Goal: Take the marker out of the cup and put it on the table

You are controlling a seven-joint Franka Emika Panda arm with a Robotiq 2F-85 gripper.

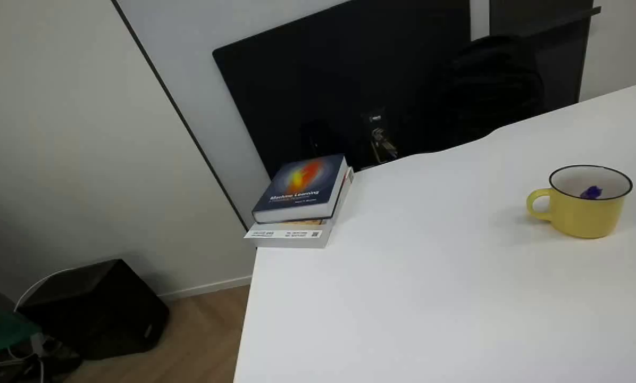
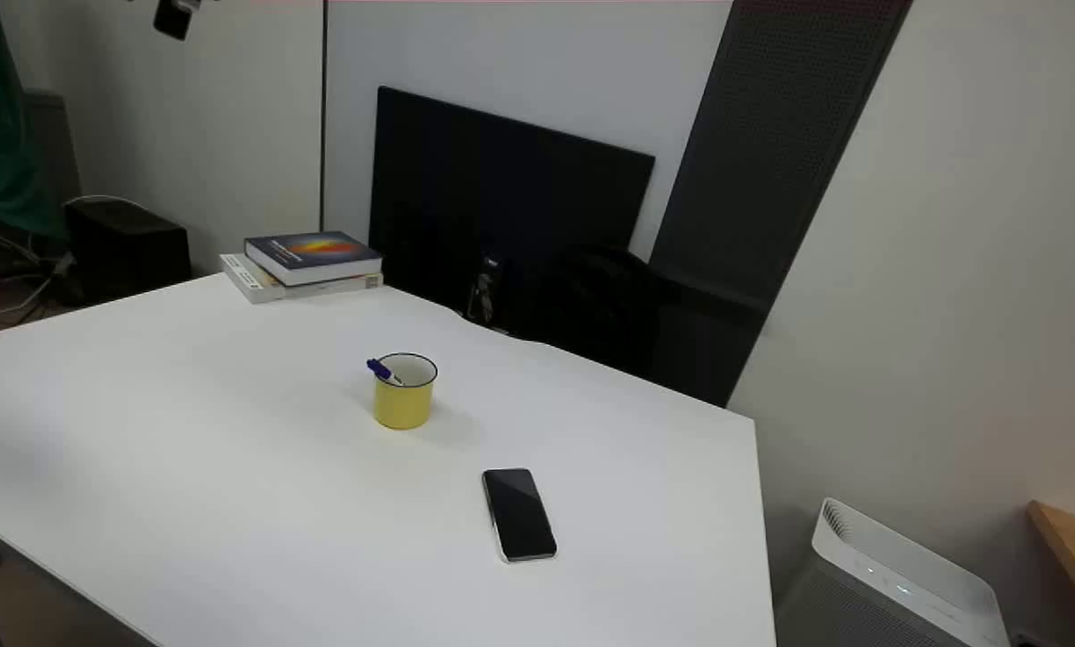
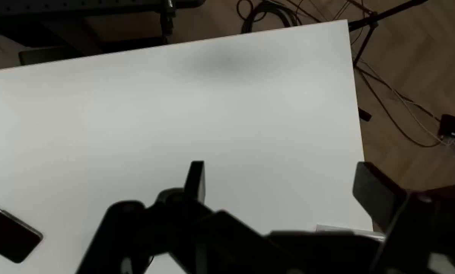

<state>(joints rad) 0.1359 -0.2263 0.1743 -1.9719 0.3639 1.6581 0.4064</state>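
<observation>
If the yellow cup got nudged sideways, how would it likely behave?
The cup would probably slide before tipping: it stands upright, looks squat, and the table looks smooth. A push on its handle, which juts out sideways, may turn it. The marker leaning inside would likely shift or rattle.

We see two stacked books (image 1: 299, 189) near a large black panel (image 2: 501, 171), a phone (image 2: 519, 514) lying flat, and some hanging green cloth (image 2: 5, 135).
</observation>
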